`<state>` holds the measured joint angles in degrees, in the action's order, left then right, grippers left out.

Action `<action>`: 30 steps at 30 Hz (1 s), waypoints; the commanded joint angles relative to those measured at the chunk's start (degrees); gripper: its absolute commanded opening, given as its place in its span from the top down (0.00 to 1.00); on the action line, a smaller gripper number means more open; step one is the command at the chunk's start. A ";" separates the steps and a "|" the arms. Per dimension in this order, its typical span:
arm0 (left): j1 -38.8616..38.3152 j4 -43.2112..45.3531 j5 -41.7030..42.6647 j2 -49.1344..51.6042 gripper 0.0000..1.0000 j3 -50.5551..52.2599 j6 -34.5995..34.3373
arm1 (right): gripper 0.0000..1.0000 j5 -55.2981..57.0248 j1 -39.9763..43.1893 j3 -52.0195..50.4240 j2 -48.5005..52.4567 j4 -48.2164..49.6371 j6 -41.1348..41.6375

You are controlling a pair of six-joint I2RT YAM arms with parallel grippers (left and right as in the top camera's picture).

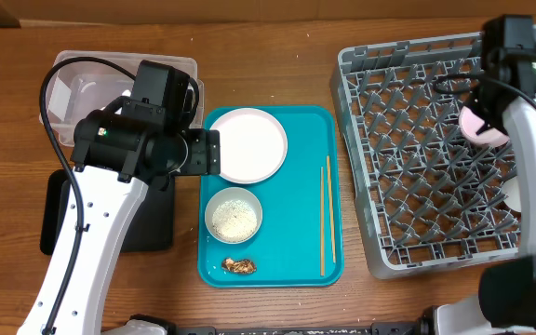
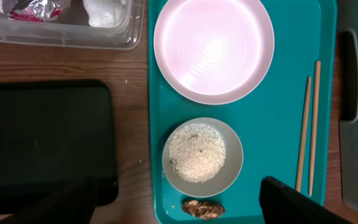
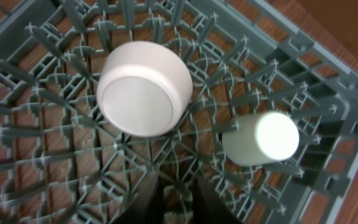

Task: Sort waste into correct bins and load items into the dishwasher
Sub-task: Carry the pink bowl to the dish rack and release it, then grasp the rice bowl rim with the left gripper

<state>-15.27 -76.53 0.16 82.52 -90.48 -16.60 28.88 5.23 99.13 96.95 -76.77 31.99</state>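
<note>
Two arms work over a wooden table. Left of centre lies a teal tray [image 1: 305, 251] carrying a pink plate [image 1: 247, 144], a small bowl of rice [image 1: 234, 216] just below it, a brown food scrap [image 1: 239, 265] near the tray's front edge, and a pair of chopsticks [image 1: 325, 219] lying lengthwise along its right side.

A clear plastic bin [image 1: 73, 84] sits at the tray's upper left; the left wrist view shows a foil wrapper [image 2: 39, 7] and a crumpled white wad [image 2: 104, 11] inside it. A flat black tray lies below it, beside the teal tray.

The left gripper [image 2: 176, 186] hangs above the pink plate's left edge with its fingers spread wide, holding nothing.

At the right, a grey dish rack [image 1: 417, 167] holds an upturned pale bowl [image 3: 145, 96] and, near it but apart, a white cup [image 3: 261, 138] on its side among the pegs. The right gripper [image 3: 176, 186] hovers over the rack. Only blurred dark fingers show at the frame's bottom edge, slightly parted.
</note>
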 commanded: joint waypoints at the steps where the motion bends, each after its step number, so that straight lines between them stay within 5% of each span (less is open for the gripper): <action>1: -0.13 0.09 0.09 -0.09 0.12 -0.31 -0.35 | 0.66 -9.22 0.87 1.14 -2.36 -3.21 -0.98; 11: -2.27 -0.28 2.95 3.72 0.10 1.03 -0.35 | 0.43 -28.33 0.83 0.17 -2.43 -10.47 -11.43; 30: -19.23 -0.59 5.40 24.13 0.19 4.63 -2.56 | 0.41 -30.32 0.83 0.17 -2.43 -10.60 -12.13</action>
<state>-33.08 -76.93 4.91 103.66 -86.35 -17.87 -1.15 5.98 99.09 95.53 -87.57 20.53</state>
